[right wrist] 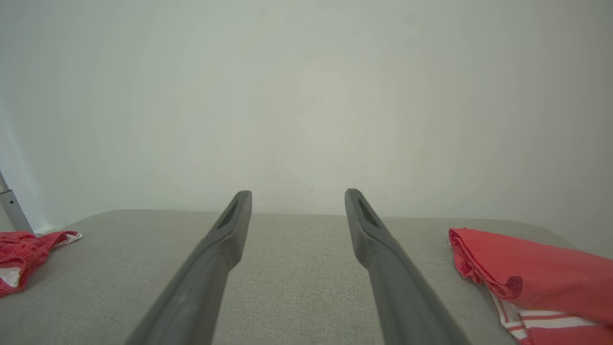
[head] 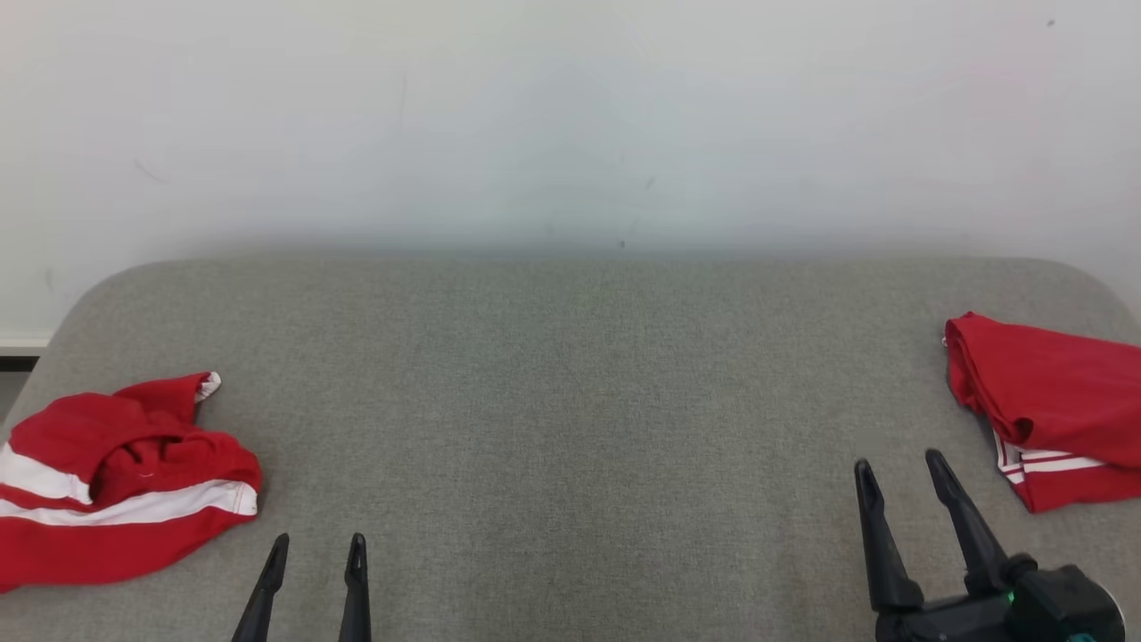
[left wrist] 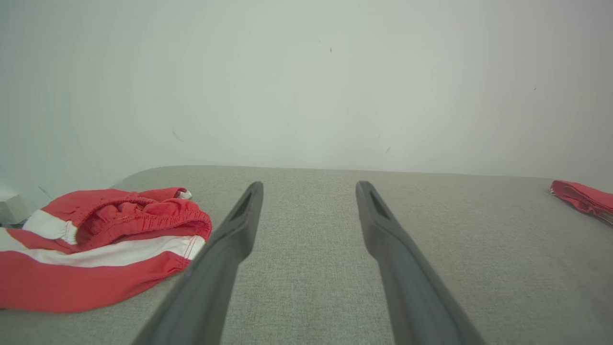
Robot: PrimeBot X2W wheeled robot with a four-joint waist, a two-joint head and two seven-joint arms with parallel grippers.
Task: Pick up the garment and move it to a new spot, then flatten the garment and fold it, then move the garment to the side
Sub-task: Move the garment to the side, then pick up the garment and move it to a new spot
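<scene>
Grey woven fabric covers the broad, round-cornered worktop (head: pixel 570 401), which runs back to a plain white wall (head: pixel 570 116) and has a wide bare stretch in its middle. The crumpled red cloth garment with broad white stripes (head: pixel 125 481) lies heaped at the worktop's left edge, its gathered elastic waistband bunched on top and one end trailing toward the near left corner. This looks like the piece the task means, since it is neither flat nor folded. Well apart from it, at the right edge, sits a folded red garment with thin white stripes (head: pixel 1052 392). It is layered fairly neatly, and I take it to be a finished piece set aside there so the centre is free for spreading. The left gripper (head: pixel 320 540) hovers low over the near edge, near the crumpled heap but not touching it, its jaws spread wide and holding nothing. The right gripper (head: pixel 897 459) hangs near the folded piece, apart from it, jaws likewise released and empty. Both point toward the wall. Judging from this, work on the heap has not begun and the first lift is due. The left arm is the better placed for it, though it would need to swing leftward and pinch through several loose layers.
</scene>
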